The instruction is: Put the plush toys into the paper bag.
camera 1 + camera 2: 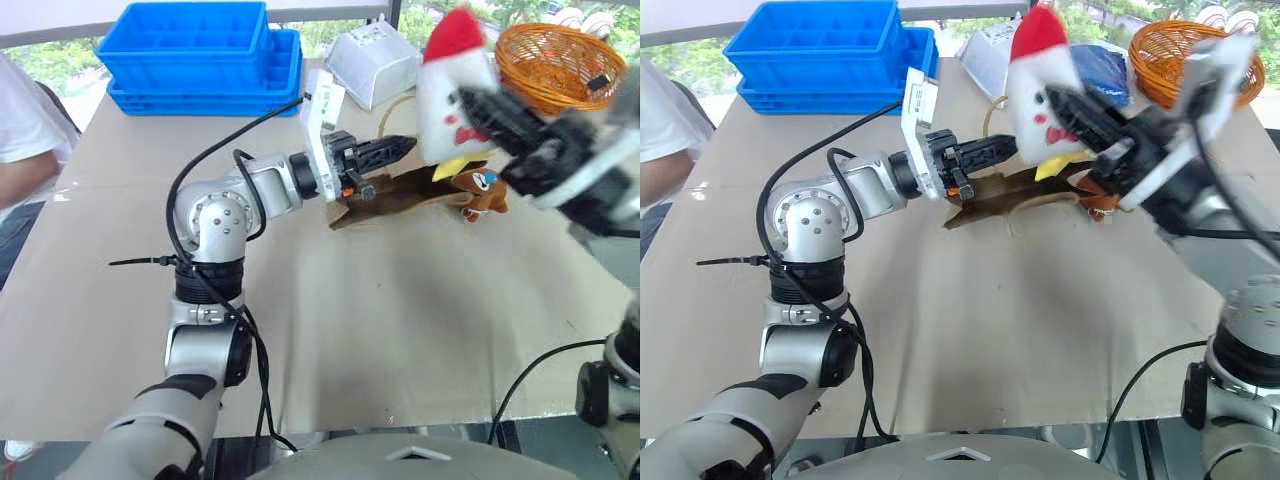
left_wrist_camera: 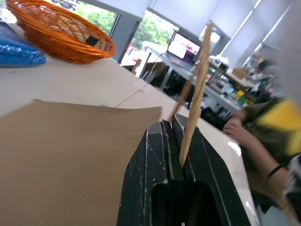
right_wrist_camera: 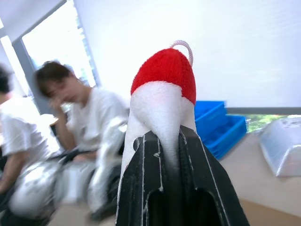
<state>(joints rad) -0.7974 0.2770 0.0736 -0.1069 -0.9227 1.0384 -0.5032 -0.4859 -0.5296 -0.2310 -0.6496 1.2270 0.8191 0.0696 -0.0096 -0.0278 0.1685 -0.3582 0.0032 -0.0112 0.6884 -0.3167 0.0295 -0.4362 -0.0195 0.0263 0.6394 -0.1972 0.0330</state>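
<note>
The white toy (image 1: 452,95) has a red cap, a red bow and a yellow foot; in the right wrist view its cap carries a pale loop. The brown toy (image 1: 484,192) bears a blue mark. The bag (image 1: 395,195) is plain brown kraft, its twine handle (image 2: 196,96) tan. Both grippers' fingers (image 2: 162,174) are black. The crates (image 1: 200,55) are bright blue, the wicker basket (image 1: 555,62) orange, the pouch (image 1: 372,62) grey-white. A blue cloth (image 1: 1100,70) lies by the basket. The bench (image 1: 360,330) is a pale beige.
</note>
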